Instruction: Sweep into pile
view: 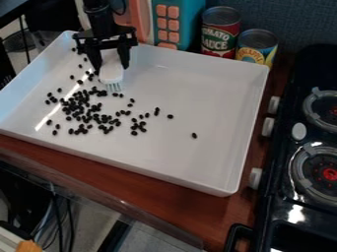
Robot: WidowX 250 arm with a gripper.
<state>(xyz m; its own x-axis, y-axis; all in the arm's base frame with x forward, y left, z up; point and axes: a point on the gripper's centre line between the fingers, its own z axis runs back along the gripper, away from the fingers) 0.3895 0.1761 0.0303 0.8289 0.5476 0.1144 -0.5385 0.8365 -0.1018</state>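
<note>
the end effector (pixel 111 65) hangs over the upper left part of the white tray (pixel 197 93), its fingers closed around a white brush (pixel 111 75), bristles pointing down at the tray's floor. the dark beans (pixel 80 101) lie in the tray, mostly crowded in a loose patch just below and to the left of the brush in the view, with a few scattered up toward the tray's top left corner and one well apart on the right. the tray sits on the brown tabletop (pixel 214 211), between two cans (pixel 220 32) behind it and a black stove (pixel 280 170) at right.
</note>
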